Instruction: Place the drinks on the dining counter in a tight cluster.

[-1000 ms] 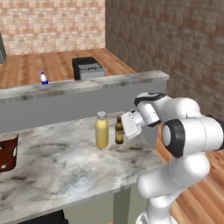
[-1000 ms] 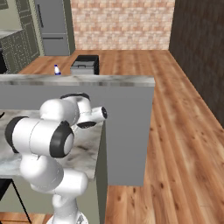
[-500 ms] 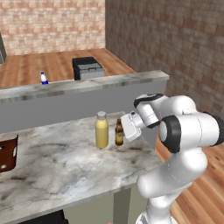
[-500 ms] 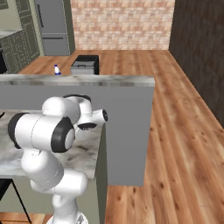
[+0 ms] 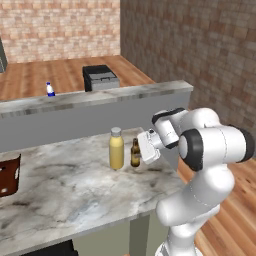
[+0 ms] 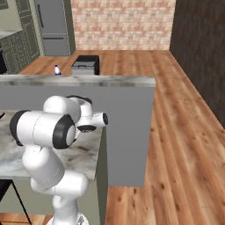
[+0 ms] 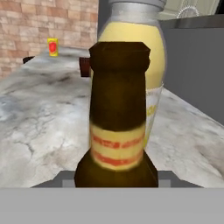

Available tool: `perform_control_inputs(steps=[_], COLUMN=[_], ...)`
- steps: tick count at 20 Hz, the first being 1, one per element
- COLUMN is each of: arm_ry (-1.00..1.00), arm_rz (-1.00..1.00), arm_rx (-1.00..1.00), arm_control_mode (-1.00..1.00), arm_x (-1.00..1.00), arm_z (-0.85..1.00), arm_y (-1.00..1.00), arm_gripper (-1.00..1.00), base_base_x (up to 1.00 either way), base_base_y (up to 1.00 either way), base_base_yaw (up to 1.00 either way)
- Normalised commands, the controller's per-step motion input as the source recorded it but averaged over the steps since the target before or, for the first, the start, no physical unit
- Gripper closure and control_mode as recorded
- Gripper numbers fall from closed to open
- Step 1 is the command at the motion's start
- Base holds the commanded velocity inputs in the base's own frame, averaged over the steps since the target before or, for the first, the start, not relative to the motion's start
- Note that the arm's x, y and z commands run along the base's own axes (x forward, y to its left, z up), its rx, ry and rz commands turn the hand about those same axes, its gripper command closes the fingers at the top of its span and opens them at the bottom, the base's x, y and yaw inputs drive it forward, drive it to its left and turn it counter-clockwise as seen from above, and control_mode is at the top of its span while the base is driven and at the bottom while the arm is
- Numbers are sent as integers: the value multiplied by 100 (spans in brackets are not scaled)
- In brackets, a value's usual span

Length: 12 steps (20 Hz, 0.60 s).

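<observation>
The slim dark brown bottle [image 5: 135, 153] stands on the dining counter [image 5: 75, 192], right beside the tall yellow bottle [image 5: 116, 149] with its pale cap. My gripper [image 5: 140, 152] is shut on the brown bottle from the right. In the hand view the brown bottle [image 7: 118, 118] rises between my fingertips, with the yellow bottle [image 7: 146, 48] close behind it. The small blue-and-white bottle [image 5: 50, 89] stands apart beyond the raised ledge [image 5: 110, 94], far left of the other two, and it appears as the blue-and-white bottle [image 6: 57, 70] in the right base view.
A dark brown holder [image 5: 7, 175] sits at the counter's left edge. A grey box [image 5: 100, 77] stands on the wooden floor beyond the ledge. A fridge [image 6: 52, 26] is far back. The counter's right edge [image 6: 102, 154] drops off beside my arm.
My elbow has swung slightly to the left. The gripper and the brown bottle have moved down a little, next to the yellow bottle.
</observation>
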Motion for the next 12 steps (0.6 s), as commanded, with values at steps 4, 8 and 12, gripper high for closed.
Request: perform_control_inputs(steps=[4, 8, 12], arm_ry=[-5, -2, -1], arm_rz=[0, 0, 0], arm_rx=[0, 0, 0], arm_control_mode=[-100, -100, -100], arm_x=[17, 28, 8], arm_z=[0, 0, 0], arm_y=[1, 3, 8], arm_gripper=[100, 100, 100], base_base_x=[0, 0, 0], base_base_y=[0, 0, 0], base_base_yaw=[0, 0, 0])
